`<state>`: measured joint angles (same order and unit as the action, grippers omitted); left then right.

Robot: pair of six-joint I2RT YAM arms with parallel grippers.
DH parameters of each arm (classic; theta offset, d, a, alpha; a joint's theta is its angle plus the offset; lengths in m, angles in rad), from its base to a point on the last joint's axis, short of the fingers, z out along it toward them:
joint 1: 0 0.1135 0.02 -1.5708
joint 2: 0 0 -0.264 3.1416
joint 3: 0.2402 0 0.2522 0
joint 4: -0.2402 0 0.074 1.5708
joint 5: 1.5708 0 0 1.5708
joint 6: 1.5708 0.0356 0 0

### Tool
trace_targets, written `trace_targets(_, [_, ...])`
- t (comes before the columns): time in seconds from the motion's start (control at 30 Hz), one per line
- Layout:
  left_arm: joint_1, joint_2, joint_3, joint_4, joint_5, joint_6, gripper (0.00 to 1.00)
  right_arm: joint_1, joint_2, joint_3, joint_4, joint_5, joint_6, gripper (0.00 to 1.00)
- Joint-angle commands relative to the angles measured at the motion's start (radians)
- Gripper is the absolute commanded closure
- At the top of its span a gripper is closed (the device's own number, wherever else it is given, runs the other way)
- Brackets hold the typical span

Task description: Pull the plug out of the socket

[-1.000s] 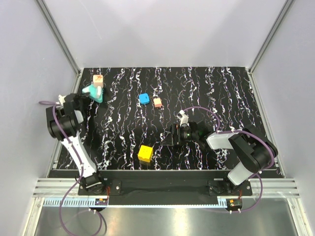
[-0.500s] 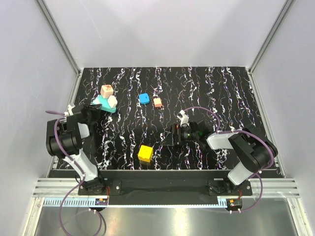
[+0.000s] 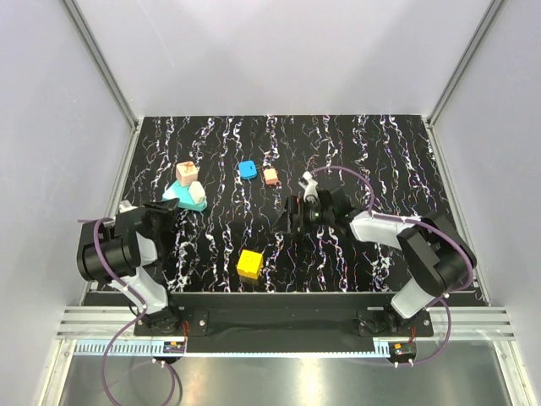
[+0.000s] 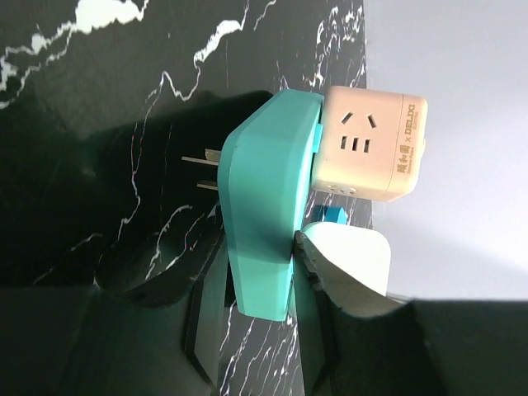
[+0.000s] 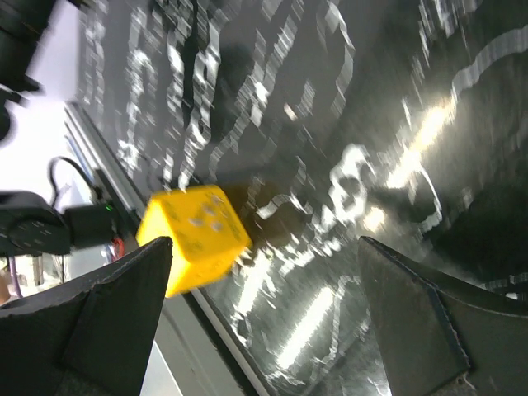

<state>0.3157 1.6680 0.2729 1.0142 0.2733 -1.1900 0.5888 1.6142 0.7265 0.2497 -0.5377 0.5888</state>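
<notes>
The tan plug (image 3: 187,172) with a reddish mark sits plugged on the teal socket (image 3: 191,201) at the mat's left, next to a white rounded block (image 3: 191,190). In the left wrist view the plug (image 4: 371,144) stands out from the side of the socket (image 4: 264,190), which is held on edge with two metal prongs on its other face. My left gripper (image 4: 262,289) is shut on the socket's near edge; in the top view it (image 3: 176,208) is just near-left of the socket. My right gripper (image 3: 284,220) is open and empty at mid-mat, well right of the plug.
A bright-blue block (image 3: 248,170) and a salmon block (image 3: 270,176) lie at the middle back. A yellow cube (image 3: 249,264) sits near the front edge and shows between the right fingers (image 5: 194,235). The enclosure walls stand close on the left.
My left gripper has drawn the socket, with the plug and white block on it, nearer and to the right. My right gripper has moved a little farther back.
</notes>
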Motion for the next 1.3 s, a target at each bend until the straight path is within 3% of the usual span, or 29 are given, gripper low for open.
trace_targets(0.0, [0.005, 0.010, -0.037, 0.066, 0.044, 0.072, 0.80, -0.003, -0.053, 0.099, -0.082, 0.036, -0.032, 0.00])
trace_targets(0.23, [0.045, 0.108, -0.026, 0.161, 0.128, 0.037, 0.51, 0.005, 0.016, 0.255, -0.154, 0.036, -0.014, 0.00])
trace_targets(0.5, [0.089, 0.231, -0.021, 0.303, 0.179, -0.045, 0.46, 0.040, 0.196, 0.566, -0.244, 0.071, -0.027, 0.00])
trace_targets(0.57, [0.095, 0.249, -0.017, 0.317, 0.193, -0.063, 0.48, 0.066, 0.288, 0.641, -0.289, 0.085, -0.024, 0.00])
trace_targets(0.67, [0.099, 0.266, -0.018, 0.345, 0.195, -0.075, 0.58, 0.101, 0.426, 0.799, -0.340, 0.134, -0.015, 0.00])
trace_targets(0.7, [0.100, 0.266, -0.020, 0.350, 0.195, -0.076, 0.64, 0.112, 0.459, 0.882, -0.352, 0.178, -0.026, 0.00])
trace_targets(0.9, [0.100, 0.259, -0.009, 0.330, 0.208, -0.059, 0.75, 0.201, 0.660, 1.189, -0.467, 0.315, -0.144, 0.01])
trace_targets(1.03, [0.099, 0.262, -0.008, 0.327, 0.208, -0.057, 0.87, 0.232, 0.722, 1.271, -0.475, 0.346, -0.185, 0.02])
trace_targets(1.27, [0.097, 0.276, 0.000, 0.337, 0.213, -0.063, 1.00, 0.259, 0.809, 1.406, -0.515, 0.351, -0.208, 0.10])
